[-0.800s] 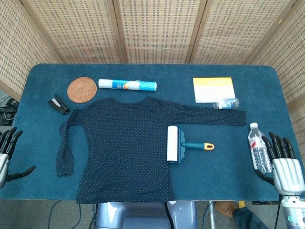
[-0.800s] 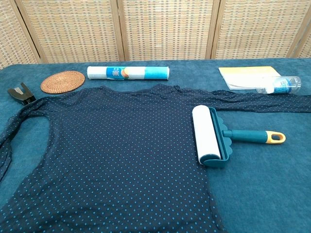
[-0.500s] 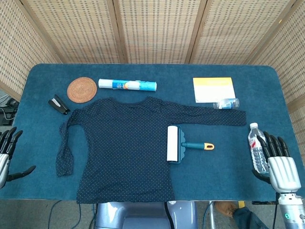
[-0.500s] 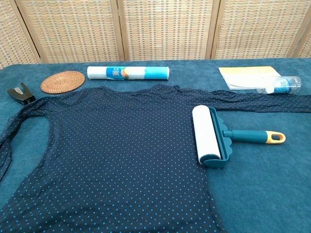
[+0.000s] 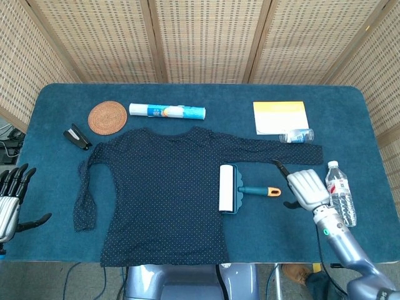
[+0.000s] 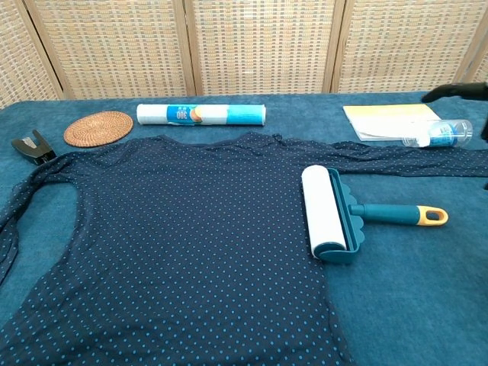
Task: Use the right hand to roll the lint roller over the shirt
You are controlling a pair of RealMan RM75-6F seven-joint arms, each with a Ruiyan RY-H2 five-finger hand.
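**Right hand closing in on the lint roller handle**

Right hand [image 5: 304,187] has swung in from the table's right edge by the large water bottle [image 5: 340,192] and now hovers just right of the lint roller [image 5: 234,189], fingers spread, holding nothing. Left hand [image 5: 9,203] hangs off the left edge, fingers apart and empty, having barely shifted.

So the key bit: the roller's white drum sits on the right edge of the navy dotted shirt [image 5: 162,194], and its teal handle with the orange tip [image 5: 274,191] runs out sideways, pointing straight at the right hand. That hand is far nearer than the left one.

Count: one lint roller, one shirt, one large bottle lying down, one small bottle lying down [image 5: 296,135], one yellow booklet [image 5: 280,116], one wrapped roll [image 5: 167,112], one woven coaster [image 5: 107,117], one stapler [image 5: 77,135].
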